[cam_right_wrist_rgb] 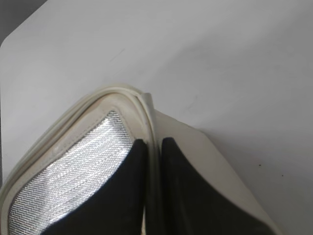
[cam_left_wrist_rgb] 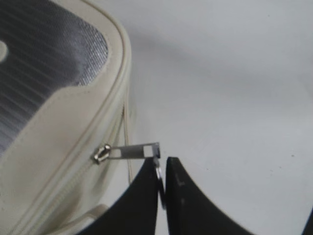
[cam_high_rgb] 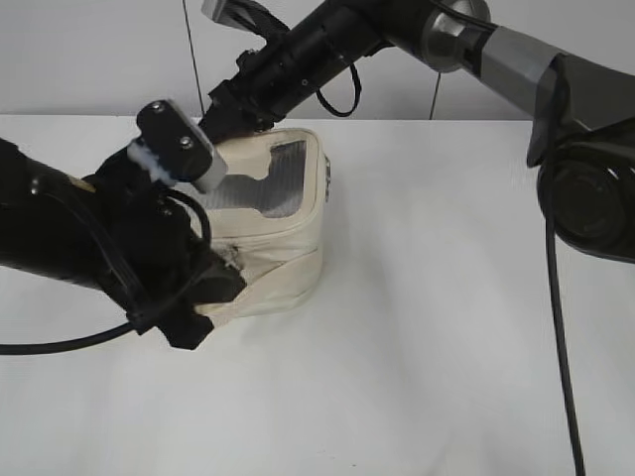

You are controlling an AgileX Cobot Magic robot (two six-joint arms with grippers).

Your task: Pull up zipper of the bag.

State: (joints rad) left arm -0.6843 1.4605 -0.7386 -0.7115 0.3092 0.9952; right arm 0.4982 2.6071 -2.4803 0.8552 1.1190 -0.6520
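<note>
The cream boxy bag (cam_high_rgb: 283, 253) stands on the white table, its grey window (cam_high_rgb: 260, 186) facing up. In the left wrist view the zipper's silver slider (cam_left_wrist_rgb: 101, 153) sits on the cream track below the top rim, its flat metal tab (cam_left_wrist_rgb: 139, 150) stretched out to the right. My left gripper (cam_left_wrist_rgb: 162, 169) is shut on the ring pull (cam_left_wrist_rgb: 158, 170) at the tab's end, at the middle of the bag's near side. My right gripper (cam_right_wrist_rgb: 154, 147) is shut on the bag's top rim (cam_right_wrist_rgb: 146, 110) at the middle of the far side (cam_high_rgb: 238, 124).
The white table (cam_high_rgb: 446, 327) spreads to the right and front of the bag. A grey wall stands behind. Black cables hang from both arms, one along the right edge (cam_high_rgb: 561, 347).
</note>
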